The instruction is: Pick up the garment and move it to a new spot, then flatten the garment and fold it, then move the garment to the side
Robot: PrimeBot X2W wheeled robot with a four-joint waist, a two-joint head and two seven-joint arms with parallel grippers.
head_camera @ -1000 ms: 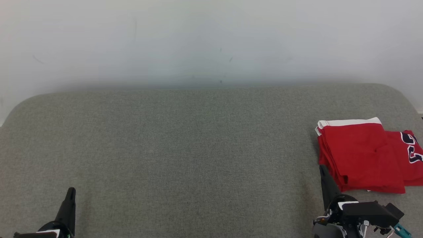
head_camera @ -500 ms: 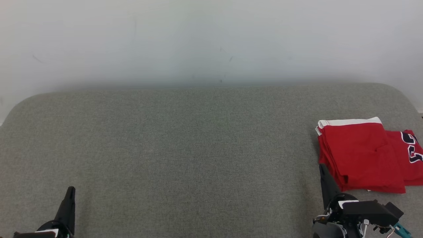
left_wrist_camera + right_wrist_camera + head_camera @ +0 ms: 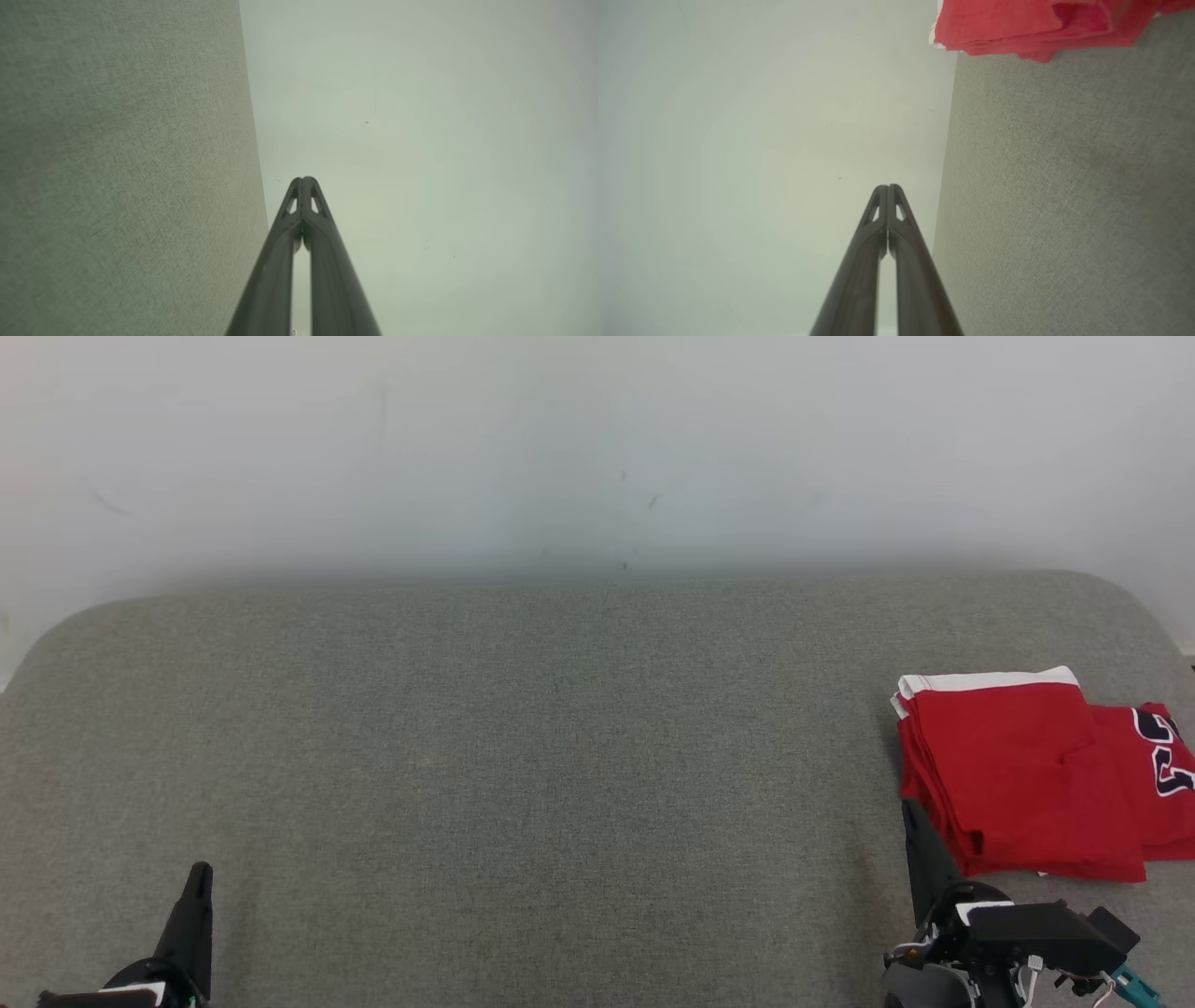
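Garment [image 3: 1022,775]: red cloth, white band, dark lettering. It lies folded in a flat stack at the right end of the grey padded surface [image 3: 523,747].

Handling, judged: light, limp, not slippery (pinching the top ply alone would likely peel the stack open). Best hold is probably the thick folded edge facing the surface's middle, taken through all layers.

Left gripper [image 3: 199,873]: near-left part of the surface, fingers pressed together, empty.

Right gripper [image 3: 911,810]: near-right part of the surface, just beside the stack's near corner, fingers pressed together, holding nothing.
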